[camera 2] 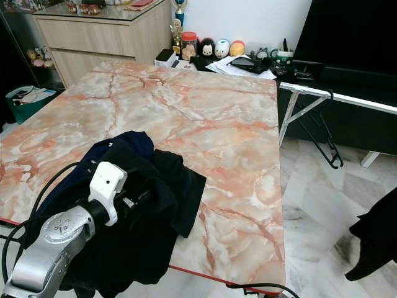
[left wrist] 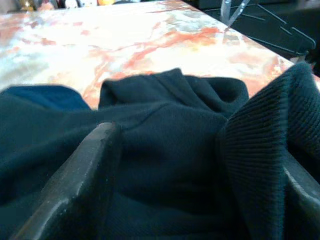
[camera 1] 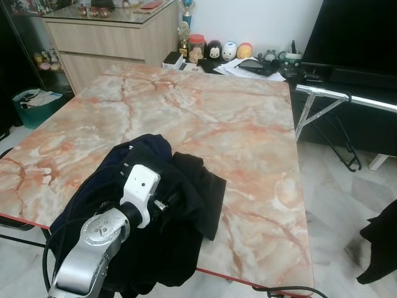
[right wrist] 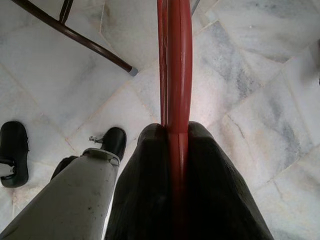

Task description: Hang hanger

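A heap of dark navy and black clothing lies on the near edge of the marble table. My left gripper is pushed into this heap. In the left wrist view its fingers stand apart, open, with folds of the dark cloth bulging between them. My right gripper is shut on a red hanger bar and holds it low over the tiled floor. A silver rack bar stands to the right of the table, with a black hanger on it.
Toys, papers and a jar crowd the table's far edge beside a wooden cabinet. A dark cloth hangs at the right edge. Under my right gripper are a grey metal leg, black rubber feet and a chair leg.
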You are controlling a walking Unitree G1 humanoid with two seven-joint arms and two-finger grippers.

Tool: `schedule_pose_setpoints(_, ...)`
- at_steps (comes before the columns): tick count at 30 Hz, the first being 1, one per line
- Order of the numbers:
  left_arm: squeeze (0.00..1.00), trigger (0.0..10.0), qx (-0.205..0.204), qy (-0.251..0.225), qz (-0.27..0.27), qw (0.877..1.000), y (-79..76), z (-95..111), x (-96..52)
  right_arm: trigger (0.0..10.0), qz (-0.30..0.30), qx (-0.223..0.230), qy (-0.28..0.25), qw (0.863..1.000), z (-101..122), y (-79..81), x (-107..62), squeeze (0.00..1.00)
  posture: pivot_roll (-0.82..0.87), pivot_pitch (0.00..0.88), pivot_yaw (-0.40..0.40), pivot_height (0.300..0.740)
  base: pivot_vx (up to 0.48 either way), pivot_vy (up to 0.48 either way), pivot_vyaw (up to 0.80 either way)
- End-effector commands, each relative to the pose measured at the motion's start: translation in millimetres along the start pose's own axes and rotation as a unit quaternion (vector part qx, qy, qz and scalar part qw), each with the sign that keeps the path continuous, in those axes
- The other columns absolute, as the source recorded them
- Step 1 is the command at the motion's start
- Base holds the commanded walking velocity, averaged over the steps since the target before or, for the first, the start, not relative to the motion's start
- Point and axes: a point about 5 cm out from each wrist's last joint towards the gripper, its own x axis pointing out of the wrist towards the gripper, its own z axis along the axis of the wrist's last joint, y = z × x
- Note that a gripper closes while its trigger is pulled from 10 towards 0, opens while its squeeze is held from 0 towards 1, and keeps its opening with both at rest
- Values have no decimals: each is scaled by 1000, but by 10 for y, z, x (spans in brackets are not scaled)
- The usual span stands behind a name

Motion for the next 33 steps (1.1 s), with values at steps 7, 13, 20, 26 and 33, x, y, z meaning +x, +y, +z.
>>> schedule_pose_setpoints(7, 0, 10000, 4, -19, 17, 1000, 28, 62, 3, 10000, 1, -6, -7, 1000, 28, -9, 0, 0, 117, 0, -45, 740, 0, 0, 0)
schedule_pose_setpoints(13, 0, 10000, 2, -25, 17, 1000, 30, 80, 20, 10000, 0, -4, -7, 1000, 28, -6, 0, 0, 115, 0, -43, 740, 0, 0, 0)
schedule_pose_setpoints(20, 0, 10000, 2, -27, 17, 999, 15, 80, 31, 10000, 1, -5, -7, 1000, 27, -7, 0, 0, 114, 0, -44, 740, 0, 0, 0)
schedule_pose_setpoints(26, 0, 10000, 3, -27, 19, 999, 18, 78, 26, 10000, 0, -5, -6, 1000, 27, -10, 0, 0, 115, 0, -46, 740, 0, 0, 0)
schedule_pose_setpoints(33, 0, 10000, 7, -24, 16, 1000, 9, 64, 22, 10000, 1, -5, -7, 1000, 25, -11, 0, 0, 113, 0, -44, 740, 0, 0, 0)
